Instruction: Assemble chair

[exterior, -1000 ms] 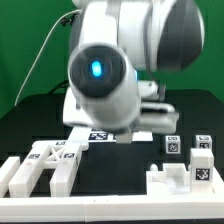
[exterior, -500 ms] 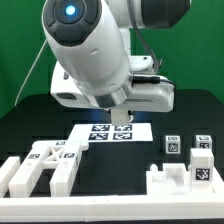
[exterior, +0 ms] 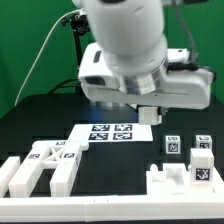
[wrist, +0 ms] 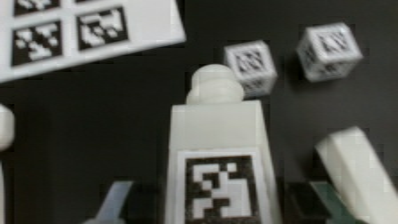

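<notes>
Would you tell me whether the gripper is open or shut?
The gripper is shut on a white leg bar, seen between its fingers in the wrist view.

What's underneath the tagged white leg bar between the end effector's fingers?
Black table shows around the leg bar; whatever lies directly beneath is covered by the bar itself.

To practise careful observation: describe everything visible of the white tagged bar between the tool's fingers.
The white bar looks like glossy plastic: blocky, square-edged, ending in a rounded peg. A black-and-white square tag sits on its camera-facing side. It runs lengthwise between the fingers of the tool, apparently gripped and held clear of the black table. Its other end is cut off.
</notes>
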